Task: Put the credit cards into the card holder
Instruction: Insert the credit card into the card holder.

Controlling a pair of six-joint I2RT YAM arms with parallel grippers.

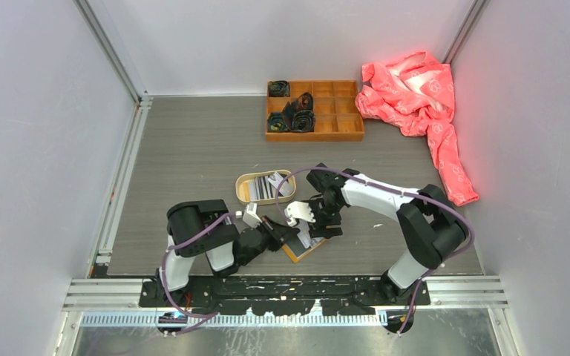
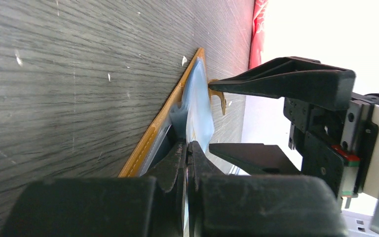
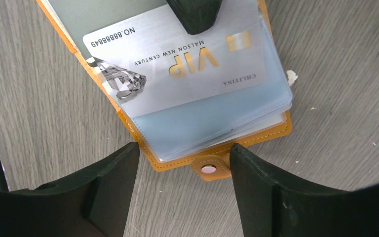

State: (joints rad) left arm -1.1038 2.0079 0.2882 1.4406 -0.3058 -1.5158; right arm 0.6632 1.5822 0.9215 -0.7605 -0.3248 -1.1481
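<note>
Card holder (image 3: 269,137): lying open and flat on the grey table (image 3: 39,123), showing its mustard-orange stitched edge and snap tab, with clear plastic sleeves fanning out.
Silver card (image 3: 177,74): lying tilted in the holder, its lower part sitting under a clear sleeve, showing gold "VIP" lettering and a diamond picture.
Other cards (image 1: 271,185): lying loosely piled in the oval tray (image 1: 243,189), near the holder.

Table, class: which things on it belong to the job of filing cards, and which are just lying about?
Job: credit cards, silver VIP card, card holder.
Lying about: wooden compartment box, pink cloth.
</note>
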